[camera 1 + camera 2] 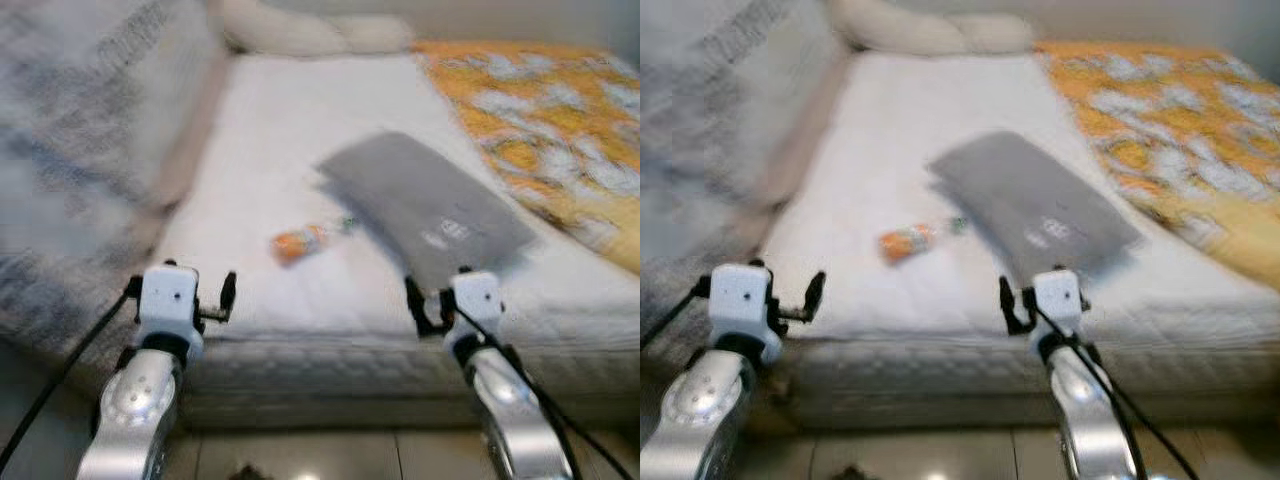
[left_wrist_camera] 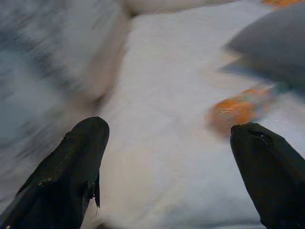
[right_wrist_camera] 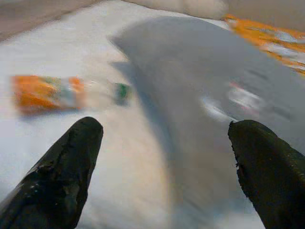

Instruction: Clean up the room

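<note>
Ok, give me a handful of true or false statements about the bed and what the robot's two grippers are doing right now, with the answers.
1. A small bottle with an orange label lies on its side on the white mattress. True.
2. The left gripper is shut on the bottle. False: its fingers are open and hold nothing, and it hangs near the mattress edge, short of the bottle.
3. A flat grey pouch lies on the mattress, to the robot's right of the bottle. True.
4. The right gripper is open and aimed over the mattress, between the bottle and the pouch. True.
5. The orange and white patterned blanket covers the bottle. False: it lies along the bed's right side, apart from the bottle.
</note>
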Controlling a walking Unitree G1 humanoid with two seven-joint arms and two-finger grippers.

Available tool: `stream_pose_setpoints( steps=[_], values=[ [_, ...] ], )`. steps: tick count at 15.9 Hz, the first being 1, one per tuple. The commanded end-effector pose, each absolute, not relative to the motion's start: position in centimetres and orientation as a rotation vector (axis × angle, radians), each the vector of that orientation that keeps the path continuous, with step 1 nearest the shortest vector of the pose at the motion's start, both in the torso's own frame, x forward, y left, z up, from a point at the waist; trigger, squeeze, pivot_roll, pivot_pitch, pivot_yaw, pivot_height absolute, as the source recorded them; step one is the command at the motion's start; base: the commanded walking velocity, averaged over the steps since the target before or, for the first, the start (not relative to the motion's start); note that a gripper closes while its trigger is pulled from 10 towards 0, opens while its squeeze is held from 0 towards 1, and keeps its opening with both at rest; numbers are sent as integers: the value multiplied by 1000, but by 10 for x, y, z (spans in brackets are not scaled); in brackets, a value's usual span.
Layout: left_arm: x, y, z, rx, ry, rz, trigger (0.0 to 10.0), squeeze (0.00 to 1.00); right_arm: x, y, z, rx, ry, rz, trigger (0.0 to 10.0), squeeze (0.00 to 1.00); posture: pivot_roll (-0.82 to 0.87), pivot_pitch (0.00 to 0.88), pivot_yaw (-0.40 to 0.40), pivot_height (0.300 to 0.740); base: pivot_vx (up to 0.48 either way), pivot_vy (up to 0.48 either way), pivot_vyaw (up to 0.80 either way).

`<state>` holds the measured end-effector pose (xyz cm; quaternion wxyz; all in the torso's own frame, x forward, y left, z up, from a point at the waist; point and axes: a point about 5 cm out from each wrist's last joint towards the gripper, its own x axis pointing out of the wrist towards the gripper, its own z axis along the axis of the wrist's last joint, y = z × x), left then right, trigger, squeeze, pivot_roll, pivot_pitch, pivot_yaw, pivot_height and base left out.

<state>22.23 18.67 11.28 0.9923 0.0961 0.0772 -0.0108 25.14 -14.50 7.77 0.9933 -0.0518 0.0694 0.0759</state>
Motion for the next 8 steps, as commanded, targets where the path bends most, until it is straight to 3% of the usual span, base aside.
stream_pose_setpoints(
  steps=[1, 5, 8],
  values=[
    [223, 183, 114, 186, 149, -34, 10000, 0, 252, -147, 79, -106, 133, 159, 10000, 0, 83, 0, -21, 740, 259, 0, 800],
    [223, 181, 112, 181, 152, -47, 10000, 0, 254, -147, 80, -115, 129, 163, 10000, 0, 83, 0, -27, 740, 256, 0, 627],
    [222, 173, 111, 160, 149, -109, 10000, 0, 256, -150, 81, -128, 118, 173, 10000, 0, 79, 0, -33, 740, 255, 0, 0]
  ],
)
